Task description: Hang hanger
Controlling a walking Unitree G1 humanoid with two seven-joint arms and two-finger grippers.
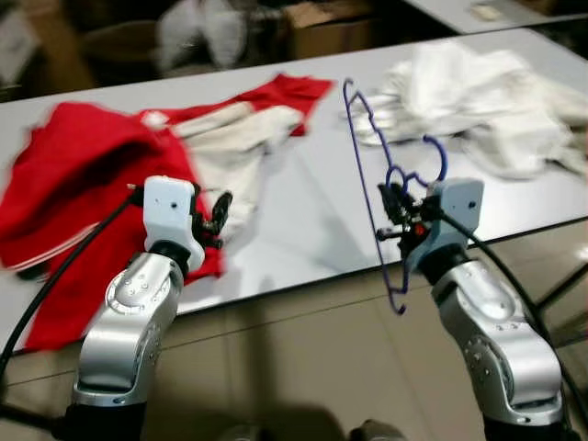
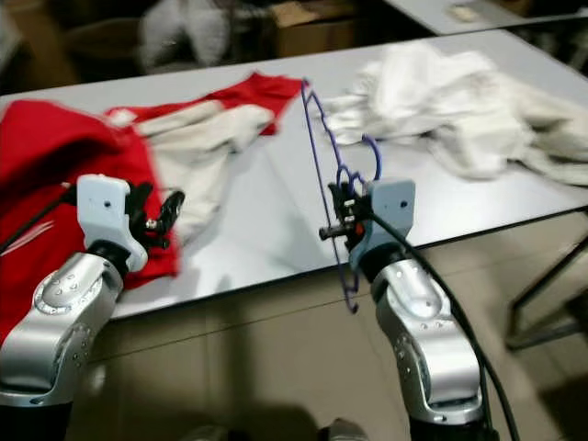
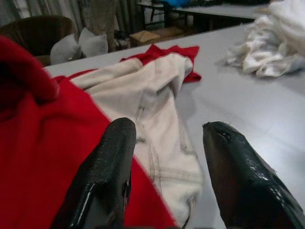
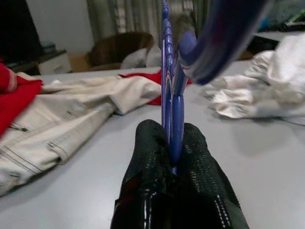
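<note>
Right end effector [image 1: 404, 213]: fingers pinched tight on the blue hanger [image 1: 372, 184], at the counter's [image 1: 303, 230] near edge.
Hanger axis: nearly upright, hook [image 1: 432, 156] curling toward the white clothes [image 1: 487, 101].
Left end effector [image 1: 217, 217]: fingers spread, empty, over the red garment [image 1: 73, 175].
Nearer arm: right, already holding it.

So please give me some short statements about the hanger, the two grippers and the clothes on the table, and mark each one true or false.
1. The right gripper is shut on the blue hanger. True.
2. The left gripper holds the red garment. False: its fingers are open and hold nothing.
3. The white clothes lie on the table toward the robot's right. True.
4. The hanger lies flat on the table. False: it is held up on edge, over the table's near edge.
</note>
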